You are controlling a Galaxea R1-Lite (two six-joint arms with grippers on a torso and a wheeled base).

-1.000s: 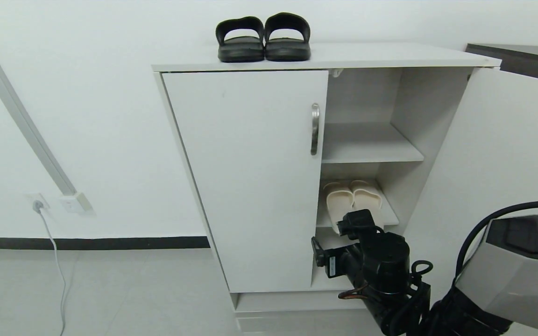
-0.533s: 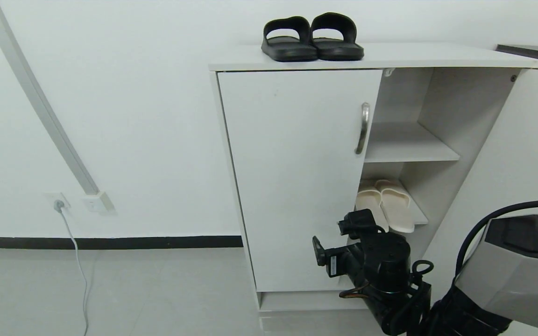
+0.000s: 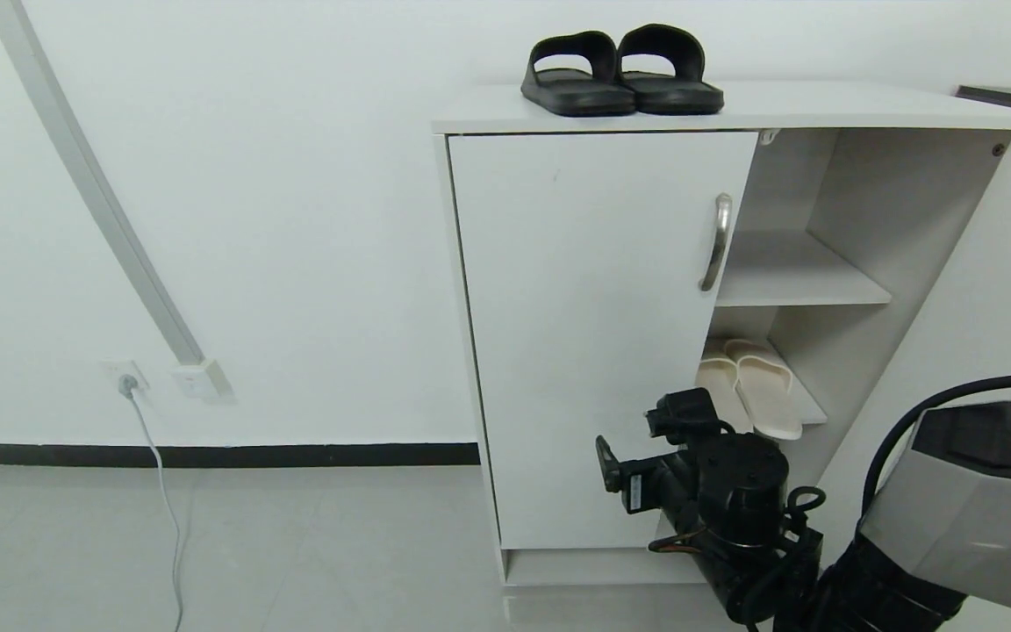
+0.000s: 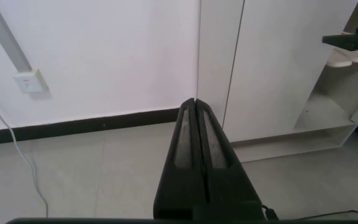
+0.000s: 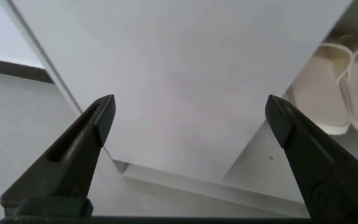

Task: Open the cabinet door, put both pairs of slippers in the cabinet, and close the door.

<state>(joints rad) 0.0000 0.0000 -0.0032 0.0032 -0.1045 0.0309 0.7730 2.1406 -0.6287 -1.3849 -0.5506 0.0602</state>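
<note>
A: Head view — black slippers [image 3: 621,63] sit on the cabinet top [image 3: 821,101], high above the right gripper [image 3: 641,436]; cream slippers [image 3: 756,386] are shelved just beyond it.
B: Left wrist: left gripper [image 4: 195,102] pressed together.
A: Right wrist — jaws wide, facing the closed door [image 5: 185,62]; advancing risks striking it.

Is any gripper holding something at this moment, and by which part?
Nothing is held. The left gripper is shut and empty; the right gripper is open before the cabinet door.
</note>
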